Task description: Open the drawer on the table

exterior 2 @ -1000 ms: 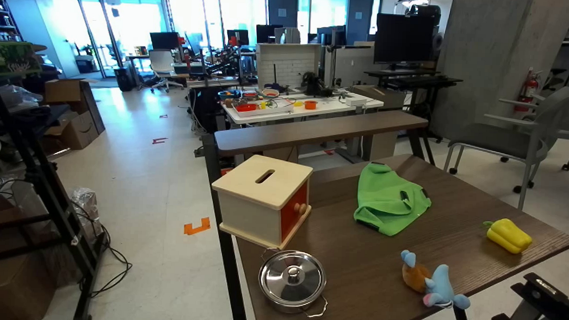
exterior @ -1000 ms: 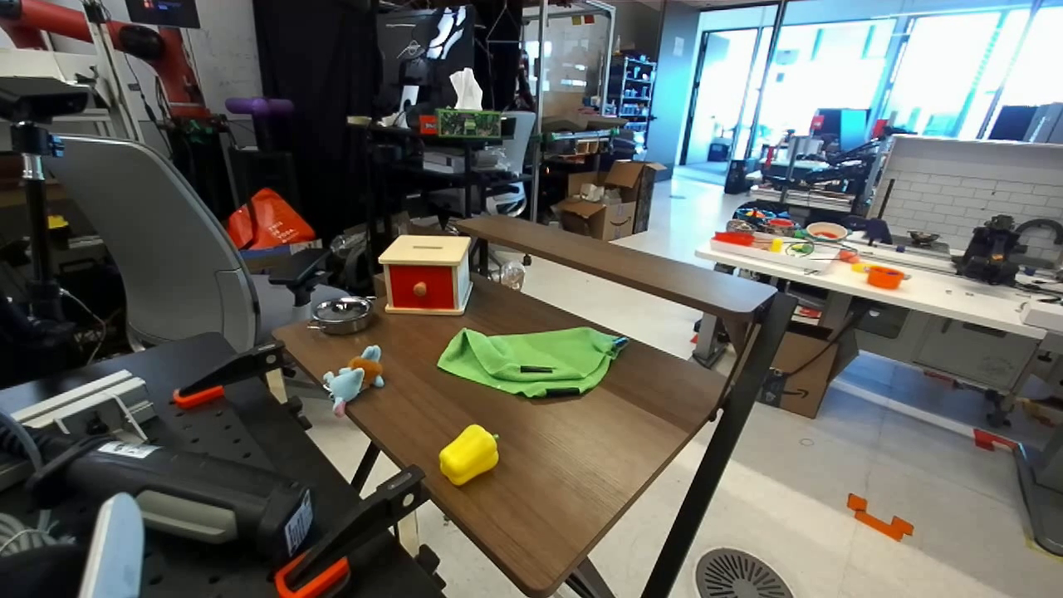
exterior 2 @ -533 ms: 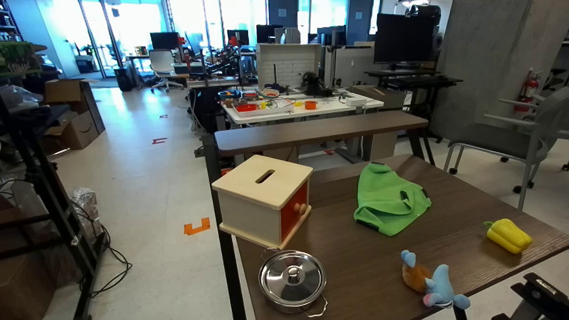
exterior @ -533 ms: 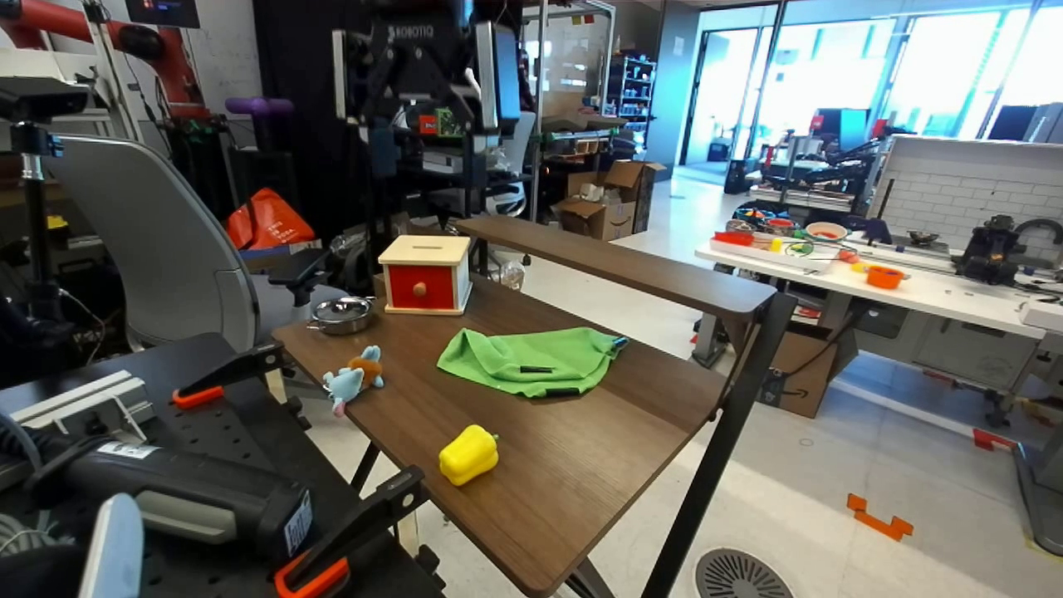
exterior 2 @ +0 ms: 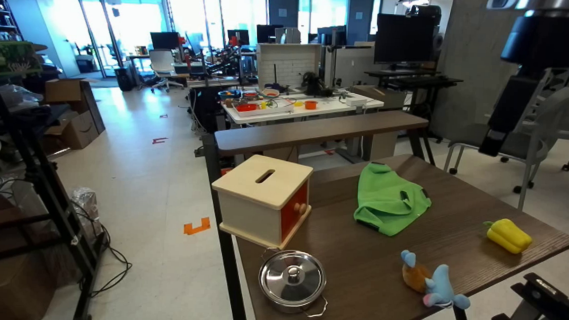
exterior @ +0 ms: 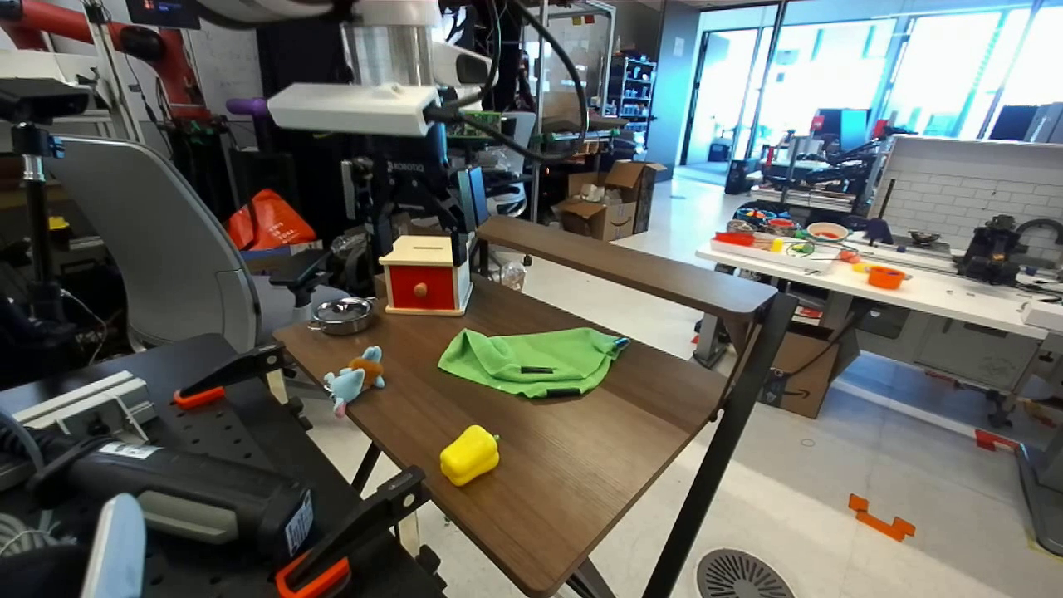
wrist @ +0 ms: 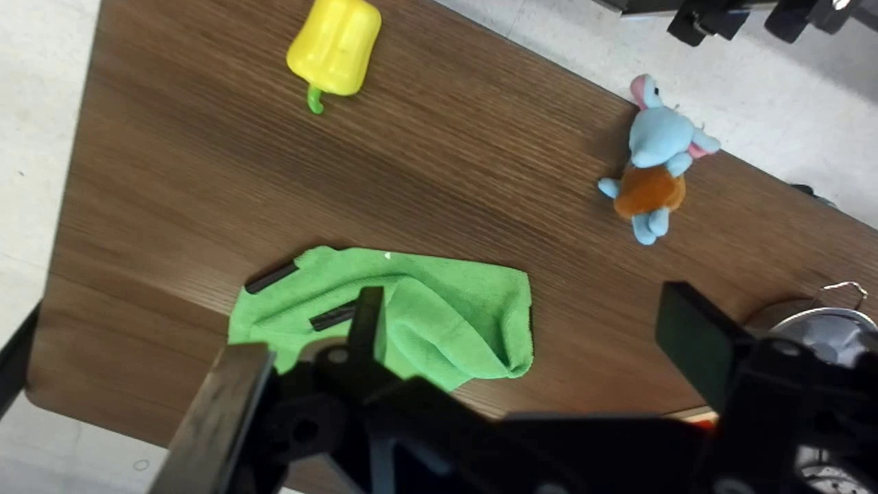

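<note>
The red drawer [exterior: 436, 281] sits closed in its slot-topped wooden box [exterior 2: 259, 217], at one end of the dark wood-grain table [exterior 2: 361, 262], its round wooden knob [exterior 2: 301, 208] standing out toward the rest of the table. The Robotiq two-finger gripper [wrist: 528, 324] hangs high up, on the knob's side of the box and well apart from it, fingers [wrist: 696, 346] pointing roughly down. Its jaws stand wide apart with nothing held between them; in the wrist view, table and green cloth [wrist: 446, 315] show below. The box is barely seen there — a sliver of red and tan at lower right, beside a finger.

So the drawer lies beyond the gripper and lower, and I judge the approach calls for travel toward the box's front face while dropping to knob height. The jaws' spread looks roughly parallel to that face, so the fingers could straddle the knob with little turning. The pull would then run straight back from the face — between the cloth and the plush elephant [exterior: 357, 380]. The lidded steel pot [exterior 2: 292, 278] sits just beside the box's front corner; a wide-set finger could knock it.
</note>
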`<state>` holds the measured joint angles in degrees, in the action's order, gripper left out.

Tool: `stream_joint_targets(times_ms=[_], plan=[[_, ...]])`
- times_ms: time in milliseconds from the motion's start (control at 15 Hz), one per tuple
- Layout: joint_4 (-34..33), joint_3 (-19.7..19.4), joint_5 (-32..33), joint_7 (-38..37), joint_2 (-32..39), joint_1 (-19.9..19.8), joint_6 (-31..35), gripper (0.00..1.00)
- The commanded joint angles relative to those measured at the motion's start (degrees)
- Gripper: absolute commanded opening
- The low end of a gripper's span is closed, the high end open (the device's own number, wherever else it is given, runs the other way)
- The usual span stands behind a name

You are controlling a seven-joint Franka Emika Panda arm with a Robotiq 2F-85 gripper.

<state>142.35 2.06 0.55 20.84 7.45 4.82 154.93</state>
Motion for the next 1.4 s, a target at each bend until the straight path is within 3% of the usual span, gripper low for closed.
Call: stream_joint_targets(times_ms=[0, 200, 267, 800, 933, 1067, 1333], plan=[[-5.16, 3.17, 1.55, -0.83, 9.53, 0.16, 5.52, 1.00], [-8.29, 2.71, 6.71, -4.06, 14.98, 1.87, 9.78, 1.00], [-5.41, 4.56, 4.59, -2.59, 11.50, -0.43, 7.60, 1.00], [-8.25, 4.18, 6.92, -3.99, 15.12, 0.28, 8.85, 1.00], [-8.69, 1.42, 9.78, -6.78, 15.94, 2.77, 8.75, 1.00], [-9.29, 1.91, 11.10, -7.04, 17.10, 2.71, 8.01, 1.00], [-10.94, -0.58, 15.26, -11.14, 20.42, 6.38, 7.41, 1.00]])
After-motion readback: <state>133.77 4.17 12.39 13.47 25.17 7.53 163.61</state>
